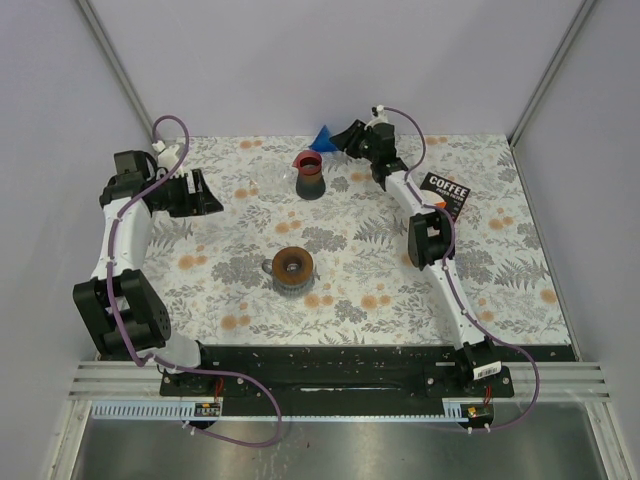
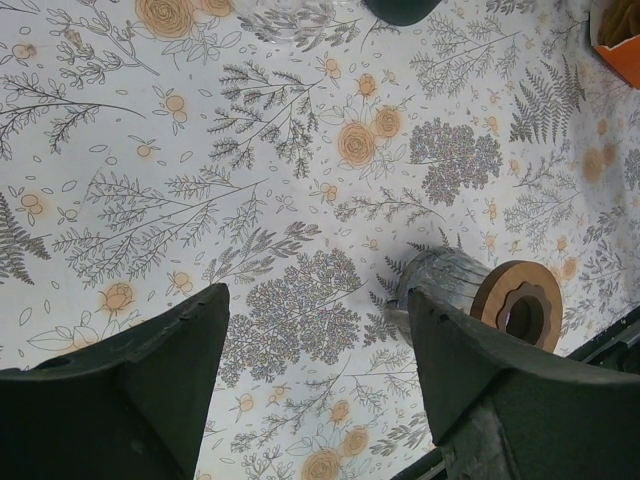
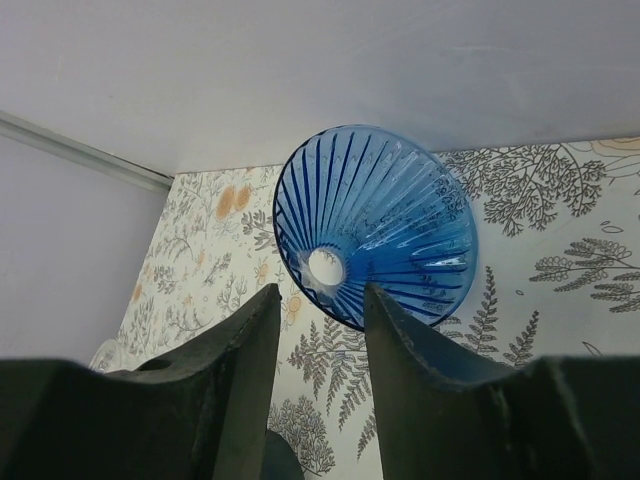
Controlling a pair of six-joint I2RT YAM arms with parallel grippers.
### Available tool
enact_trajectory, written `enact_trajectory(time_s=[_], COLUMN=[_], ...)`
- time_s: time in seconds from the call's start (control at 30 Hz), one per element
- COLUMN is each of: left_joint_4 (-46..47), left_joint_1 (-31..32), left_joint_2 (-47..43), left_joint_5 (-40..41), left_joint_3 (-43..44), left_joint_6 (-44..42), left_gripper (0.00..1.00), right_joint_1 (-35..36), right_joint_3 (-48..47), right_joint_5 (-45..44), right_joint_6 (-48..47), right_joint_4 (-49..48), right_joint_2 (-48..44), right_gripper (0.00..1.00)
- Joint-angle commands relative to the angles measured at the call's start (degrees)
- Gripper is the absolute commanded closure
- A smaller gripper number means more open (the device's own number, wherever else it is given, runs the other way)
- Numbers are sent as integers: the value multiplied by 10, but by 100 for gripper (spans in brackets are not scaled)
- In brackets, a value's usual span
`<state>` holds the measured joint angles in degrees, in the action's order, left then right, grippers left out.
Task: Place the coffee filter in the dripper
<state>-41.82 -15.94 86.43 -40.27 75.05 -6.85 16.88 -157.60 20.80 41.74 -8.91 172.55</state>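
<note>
The blue ribbed dripper (image 3: 385, 225) lies on its side by the back wall, with its mouth and bottom hole facing my right wrist camera; from above, the dripper (image 1: 322, 137) is a blue wedge. My right gripper (image 3: 322, 300) has its jaws half narrowed with a clear gap. The dripper's lower rim sits just at the fingertips (image 3: 385, 305); I cannot tell whether they touch it. No loose coffee filter shows. A black packet marked COFFEE (image 1: 445, 193) lies right of that arm. My left gripper (image 2: 315, 310) hangs open over bare tablecloth at the left (image 1: 205, 192).
A dark vessel with a red rim (image 1: 309, 175) stands just left of the right gripper (image 1: 345, 135). A grey mug with a wooden ring on top (image 1: 294, 267) sits mid-table, well to the right of my left gripper and nearer the front. Walls close the back and sides.
</note>
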Motion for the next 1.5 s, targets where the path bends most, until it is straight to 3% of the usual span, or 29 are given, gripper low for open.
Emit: enact_trajectory(time_s=[0.0, 0.23, 0.67, 0.8, 0.9, 1.23, 1.47], left_joint_4=[20, 18, 10, 3, 2, -8, -12], left_joint_1=[-8, -16, -25, -28, -30, -30, -30], left_joint_2=[-1, -6, -3, -7, -11, -32, -45], left_joint_5=[-17, -24, -31, -31, -32, -48, -69], left_joint_3=[24, 25, 28, 31, 32, 35, 29], left_joint_6=[-3, -2, -3, -6, -6, -6, -5], left_gripper=[24, 24, 24, 24, 24, 24, 24], right_joint_1=[18, 30, 27, 20, 14, 12, 12], right_joint_3=[-15, -9, 8, 83, 136, 365, 535], right_joint_5=[-7, -19, -42, -32, -5, 54, 28], right_joint_6=[11, 47, 49, 41, 26, -141, -265], right_joint_4=[4, 3, 4, -22, -38, -21, -20], right_joint_2=[-5, 0, -10, -62, -111, -336, -483], right_gripper=[53, 57, 92, 100, 100, 100, 100])
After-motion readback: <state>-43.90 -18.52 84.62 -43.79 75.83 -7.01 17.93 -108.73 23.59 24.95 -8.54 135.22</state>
